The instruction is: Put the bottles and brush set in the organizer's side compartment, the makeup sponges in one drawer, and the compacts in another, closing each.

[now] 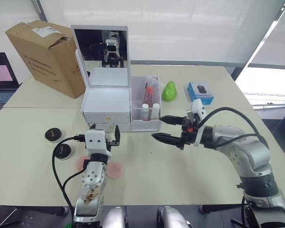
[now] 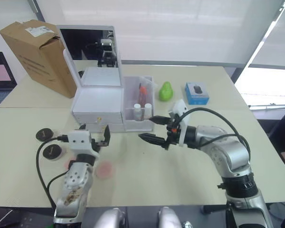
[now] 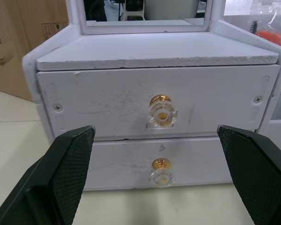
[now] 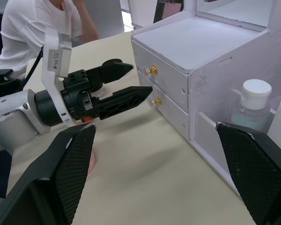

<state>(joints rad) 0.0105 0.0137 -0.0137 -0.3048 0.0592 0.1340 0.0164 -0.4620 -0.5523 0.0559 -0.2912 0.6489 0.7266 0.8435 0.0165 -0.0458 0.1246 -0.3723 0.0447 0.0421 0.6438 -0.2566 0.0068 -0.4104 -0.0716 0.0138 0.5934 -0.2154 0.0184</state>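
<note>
While head views lack person (image 4: pixel 35 28), right wrist shows.

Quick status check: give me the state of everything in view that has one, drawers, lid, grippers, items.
Upper drawer: shut.
Lower drawer: shut.
Organizer mirror lid: raised upright.
Side compartment: holds two white-capped bottles, upright.
Left gripper: open, facing the drawers, holding nothing.
Right gripper: open, holding nothing.
Black compacts: on the table, lids closed.
Pink makeup sponges: on the table.
</note>
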